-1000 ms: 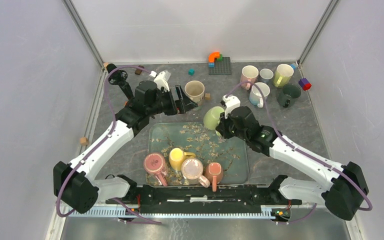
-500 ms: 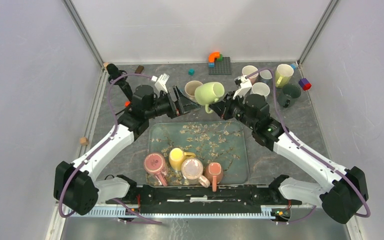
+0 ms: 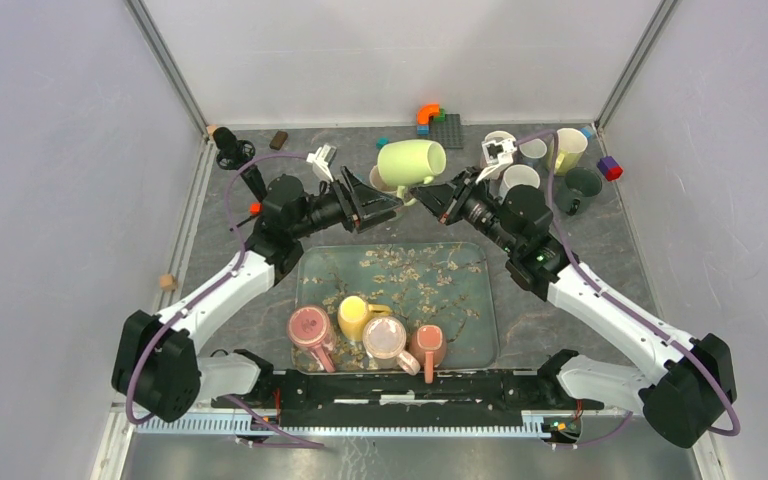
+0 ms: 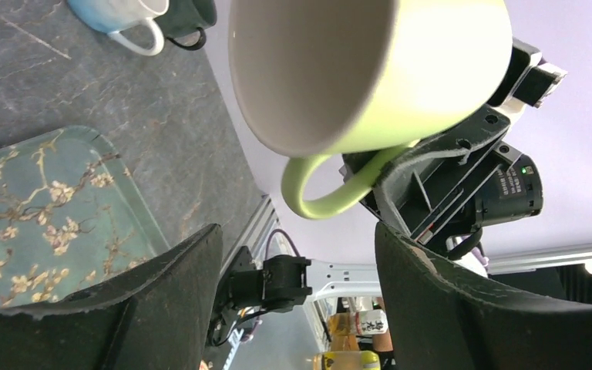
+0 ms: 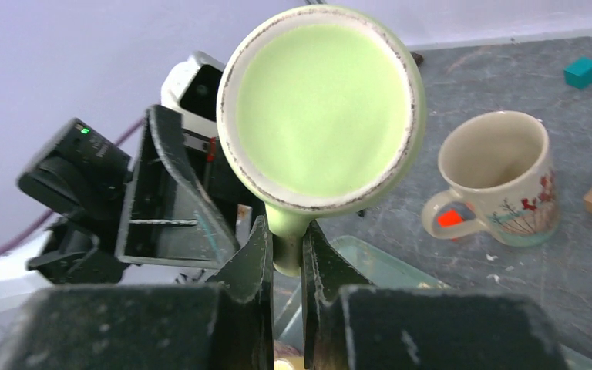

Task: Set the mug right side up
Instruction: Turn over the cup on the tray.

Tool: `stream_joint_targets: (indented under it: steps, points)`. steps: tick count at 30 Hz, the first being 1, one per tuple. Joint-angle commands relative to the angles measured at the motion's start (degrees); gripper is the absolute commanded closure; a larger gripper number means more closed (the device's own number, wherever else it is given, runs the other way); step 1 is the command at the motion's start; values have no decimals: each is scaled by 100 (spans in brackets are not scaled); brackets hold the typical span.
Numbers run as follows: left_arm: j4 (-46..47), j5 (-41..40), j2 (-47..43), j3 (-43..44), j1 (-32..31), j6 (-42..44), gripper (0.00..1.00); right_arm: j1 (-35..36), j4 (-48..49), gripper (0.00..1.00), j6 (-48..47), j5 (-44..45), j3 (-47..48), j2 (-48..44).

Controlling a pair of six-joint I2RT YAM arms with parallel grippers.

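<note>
The light green mug (image 3: 412,161) hangs in the air above the table's back middle, lying on its side. My right gripper (image 3: 432,200) is shut on its handle. In the right wrist view the mug's base (image 5: 320,108) faces the camera and the fingers pinch the handle at my right gripper (image 5: 285,235). In the left wrist view the mug (image 4: 354,69) shows its open mouth, handle pointing down. My left gripper (image 3: 385,203) is open and empty just left of and below the mug, with wide-apart jaws in its own view (image 4: 297,239).
A floral tray (image 3: 460,262) lies in the middle with several mugs (image 3: 365,330) along its near edge. A beige mug (image 5: 501,177) stands behind the tray. Several mugs (image 3: 550,165) cluster at the back right. Toy bricks (image 3: 438,125) sit at the back wall.
My right gripper has lifted the green mug from the tray's far edge up and toward the back, rotating it. My left gripper has tilted up toward the mug.
</note>
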Motion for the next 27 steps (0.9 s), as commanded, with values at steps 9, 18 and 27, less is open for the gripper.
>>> stream_joint_targets:
  steps: [9, 18, 27]
  points:
    - [2489, 251, 535, -25, 35, -1702, 35, -34, 1954, 100, 817, -554, 57, -70]
    - [3780, 235, 694, -172, 40, -2525, 54, -30, 2327, 100, 1092, -700, -28, 100]
    - [3882, 242, 507, -106, 40, -2607, 58, -84, 2659, 100, 1372, -854, -139, 267]
